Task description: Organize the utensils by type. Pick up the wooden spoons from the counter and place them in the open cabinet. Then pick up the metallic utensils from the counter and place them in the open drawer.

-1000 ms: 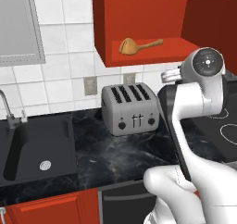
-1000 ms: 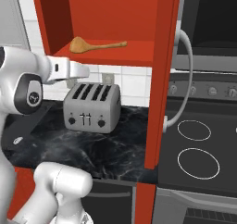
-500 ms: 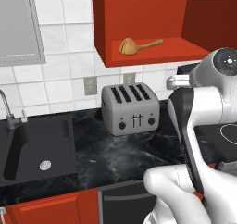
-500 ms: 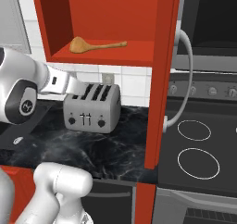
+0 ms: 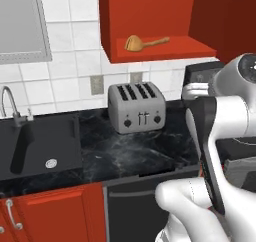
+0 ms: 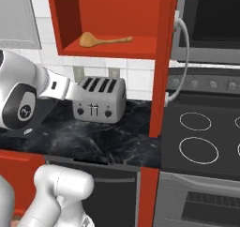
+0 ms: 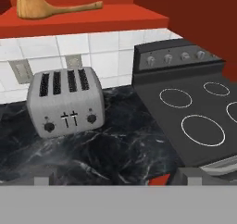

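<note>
The white arm's jaws stand wide apart and empty, over the black marbled counter point(image 7: 115, 153). On that counter, against the white tiled wall, sits a silver four-slot toaster point(image 5: 136, 107). To its right lies a black stove with ringed burners point(image 7: 194, 112); to its left, a black sink basin point(image 5: 42, 146) with a chrome tap. Farther up, the open red cabinet point(image 6: 112, 48) holds one light wooden spoon point(image 5: 144, 42), lying flat on its shelf.
</note>
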